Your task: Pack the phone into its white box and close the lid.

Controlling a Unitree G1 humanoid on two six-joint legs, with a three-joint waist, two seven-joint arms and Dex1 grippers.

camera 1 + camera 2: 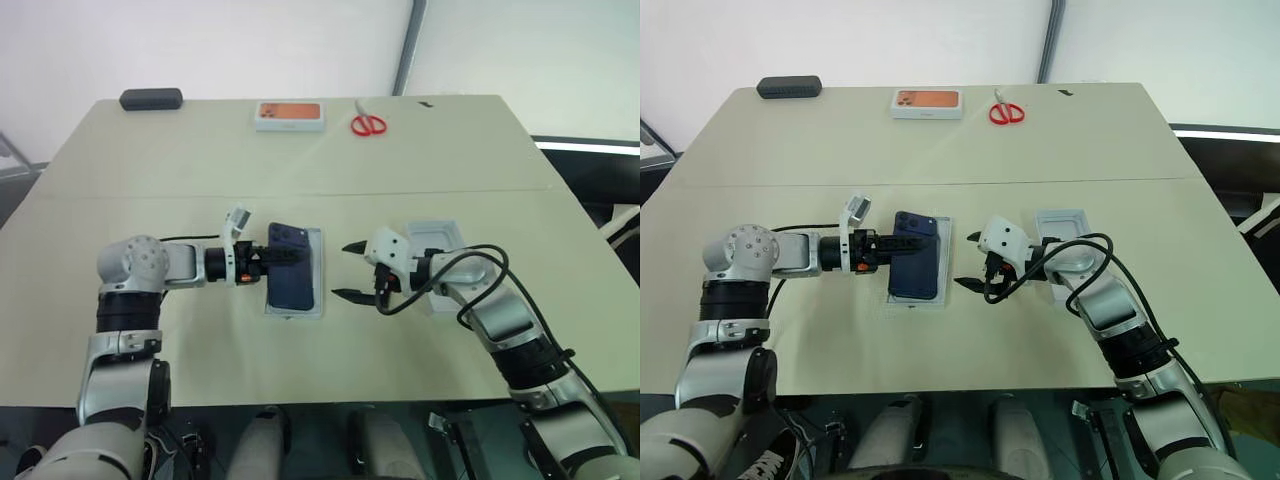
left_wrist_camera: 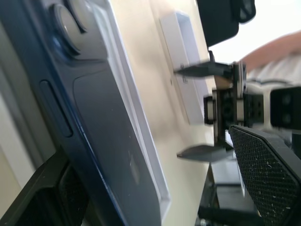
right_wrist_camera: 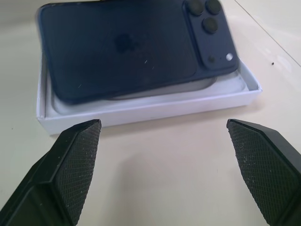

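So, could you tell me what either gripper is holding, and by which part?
Nothing: left gripper and right gripper are open; the phone rests in the white box.

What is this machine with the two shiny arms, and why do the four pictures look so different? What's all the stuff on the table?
It's a robot shaped a bit like a person. Two pictures come from cameras in its head, looking down over its arms. The other two come from small cameras on its wrists, so they show everything from very close.

Each arm ends in a gripper, like a hand with two black fingers. The left gripper is at the left edge of the phone; I can't tell if it touches. The right gripper is open and holds nothing.

The dark blue phone lies tilted in the white box, one side propped on the wall. The lid lies behind the right arm. At the far edge are a black case, an orange-topped box and red scissors.
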